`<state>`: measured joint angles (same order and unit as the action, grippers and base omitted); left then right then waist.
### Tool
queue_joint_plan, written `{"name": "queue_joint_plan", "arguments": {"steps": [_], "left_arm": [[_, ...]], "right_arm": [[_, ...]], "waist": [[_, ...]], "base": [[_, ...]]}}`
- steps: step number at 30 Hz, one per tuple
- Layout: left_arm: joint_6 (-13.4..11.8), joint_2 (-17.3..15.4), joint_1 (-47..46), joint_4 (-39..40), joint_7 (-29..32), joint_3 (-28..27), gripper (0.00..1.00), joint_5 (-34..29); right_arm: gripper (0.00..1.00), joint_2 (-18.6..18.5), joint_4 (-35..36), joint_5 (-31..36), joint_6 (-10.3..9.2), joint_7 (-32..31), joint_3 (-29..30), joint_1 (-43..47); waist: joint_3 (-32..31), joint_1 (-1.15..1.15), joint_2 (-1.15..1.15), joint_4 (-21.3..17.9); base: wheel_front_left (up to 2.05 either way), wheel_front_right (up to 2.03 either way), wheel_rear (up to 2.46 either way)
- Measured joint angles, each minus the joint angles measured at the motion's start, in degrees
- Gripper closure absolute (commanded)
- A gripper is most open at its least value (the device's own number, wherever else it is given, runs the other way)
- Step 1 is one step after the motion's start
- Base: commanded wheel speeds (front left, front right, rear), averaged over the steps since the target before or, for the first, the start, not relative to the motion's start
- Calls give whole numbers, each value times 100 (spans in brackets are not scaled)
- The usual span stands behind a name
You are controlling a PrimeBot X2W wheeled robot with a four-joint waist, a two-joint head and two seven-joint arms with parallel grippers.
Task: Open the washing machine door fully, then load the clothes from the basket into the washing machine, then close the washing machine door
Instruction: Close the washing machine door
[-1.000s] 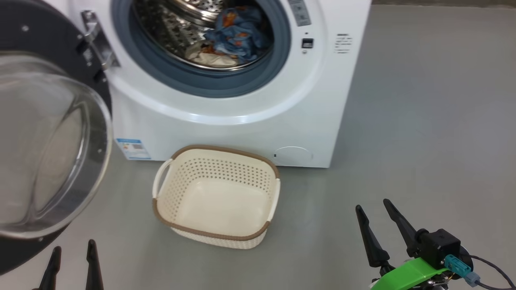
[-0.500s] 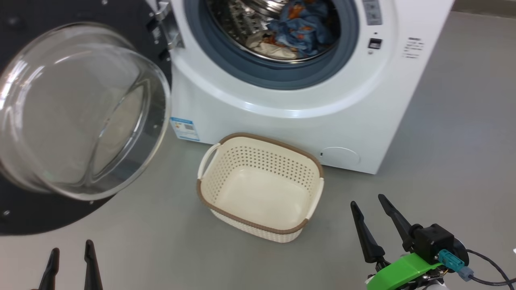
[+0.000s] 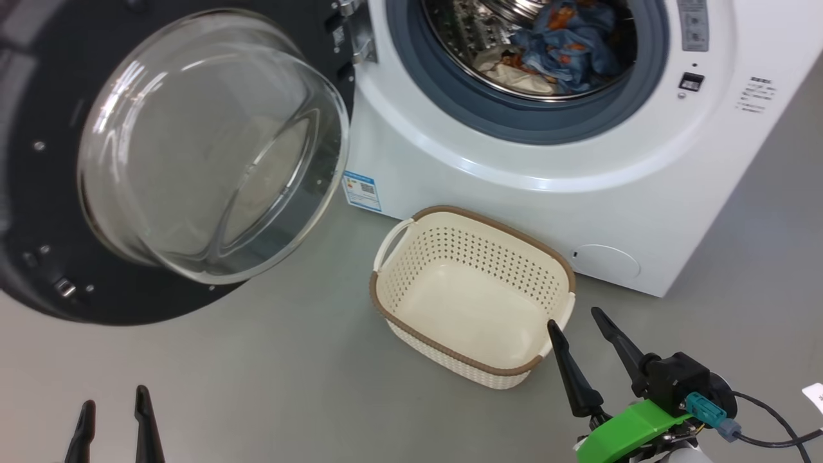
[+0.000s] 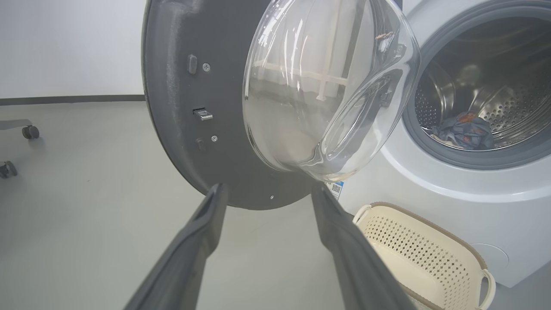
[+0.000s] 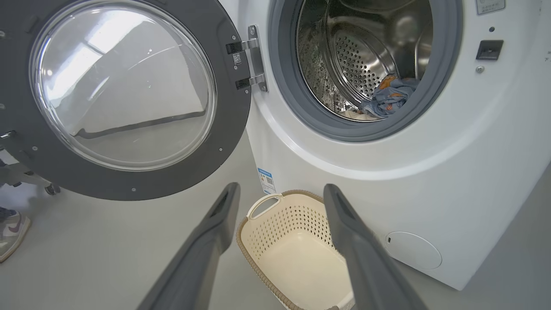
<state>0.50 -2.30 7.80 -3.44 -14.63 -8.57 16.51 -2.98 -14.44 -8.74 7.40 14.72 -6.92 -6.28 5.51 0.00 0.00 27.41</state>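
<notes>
The white washing machine point(image 3: 578, 212) stands open, its black door point(image 3: 51, 225) swung wide to the left with the clear glass bowl point(image 3: 212, 148) bulging toward me. Blue clothes point(image 3: 569, 48) with orange prints lie inside the steel drum, also seen as clothes point(image 5: 389, 99) and clothes point(image 4: 462, 131). The cream basket point(image 3: 411, 308) sits empty on the floor before the machine. My left gripper point(image 3: 112, 405) is open at the lower left, below the door. My right gripper point(image 3: 575, 318) is open just right of the basket, holding nothing.
Grey floor spreads around the machine. A blue label sticker point(image 3: 361, 190) marks the machine's lower front corner. A person's shoe point(image 5: 10, 232) shows at the left edge of the right wrist view. Chair casters point(image 4: 30, 131) stand far left on the floor.
The head camera has turned left, so the machine and basket slid right in the picture and more of the door shows. Both grippers have moved along with it, open.
</notes>
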Motion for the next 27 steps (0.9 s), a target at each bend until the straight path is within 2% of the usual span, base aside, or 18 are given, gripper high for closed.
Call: {"name": "queue_joint_plan", "arguments": {"steps": [9, 17, 27], "left_arm": [[-111, 1, 18, -34, 0, -9, 0, 137], [-233, 3, 21, 7, 0, -36, 0, 272], [-235, 3, 71, 71, 0, -88, 0, 292]], "right_arm": [[0, -4, -93, 1, 0, 0, -129, -98], [0, -25, -242, 115, 0, 0, -303, -319], [0, -25, -333, 109, 0, 0, -383, -332]], "waist": [[-11, 0, 0, 300], [42, 0, 0, 332], [-14, 0, 0, 329]], "base": [[0, 0, 0], [0, 0, 0], [0, 0, 0]]}}
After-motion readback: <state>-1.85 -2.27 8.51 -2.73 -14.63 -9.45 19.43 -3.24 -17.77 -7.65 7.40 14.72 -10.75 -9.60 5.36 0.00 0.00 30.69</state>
